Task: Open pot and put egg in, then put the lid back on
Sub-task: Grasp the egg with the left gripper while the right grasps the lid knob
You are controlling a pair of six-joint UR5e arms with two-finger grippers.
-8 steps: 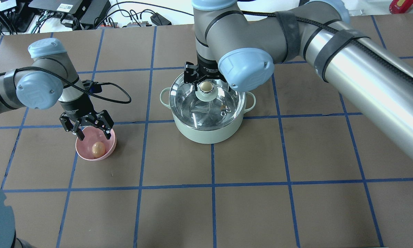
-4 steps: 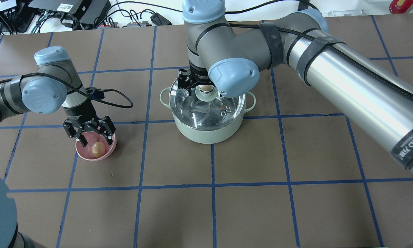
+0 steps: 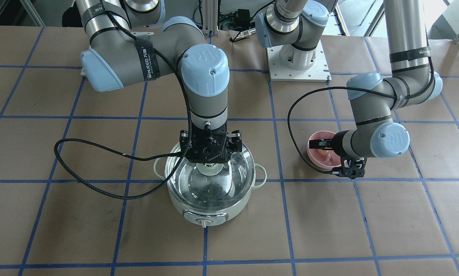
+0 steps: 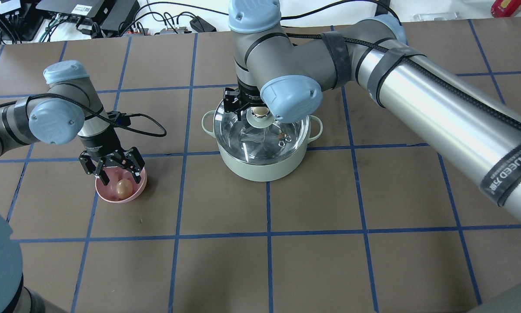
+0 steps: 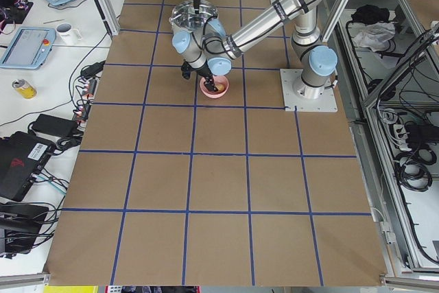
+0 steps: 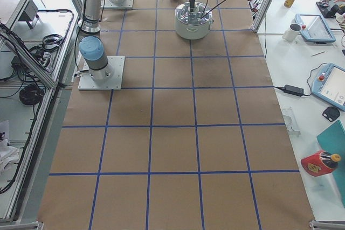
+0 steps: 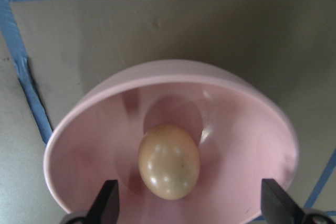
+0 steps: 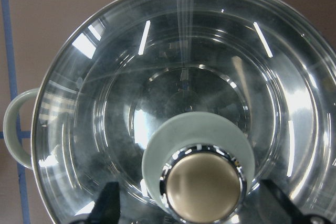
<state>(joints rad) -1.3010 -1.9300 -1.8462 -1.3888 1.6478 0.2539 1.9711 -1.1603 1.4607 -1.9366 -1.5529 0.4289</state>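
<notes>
1. Both grippers have dropped lower. Right gripper (image 8: 197,203) now straddles the lid (image 8: 105,103) knob (image 8: 202,184), fingers wide apart and clear of it. Left gripper (image 7: 191,208) is spread open above the egg (image 7: 169,161), gripping nothing.
2. Lid sits on the pot (image 4: 260,167), mid-table. Egg lies in a pink bowl (image 7: 252,145) left of the pot.
3. Brown table (image 4: 330,261) with a blue tape grid. Cables (image 4: 169,19) along the far edge.
4. One pot, one lid, one egg, one bowl, two grippers.

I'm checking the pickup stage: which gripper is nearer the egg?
Left. The left gripper hangs over the pink bowl that holds the egg, jaws open. The right gripper is away across the table, over the lid on the pot.
</notes>
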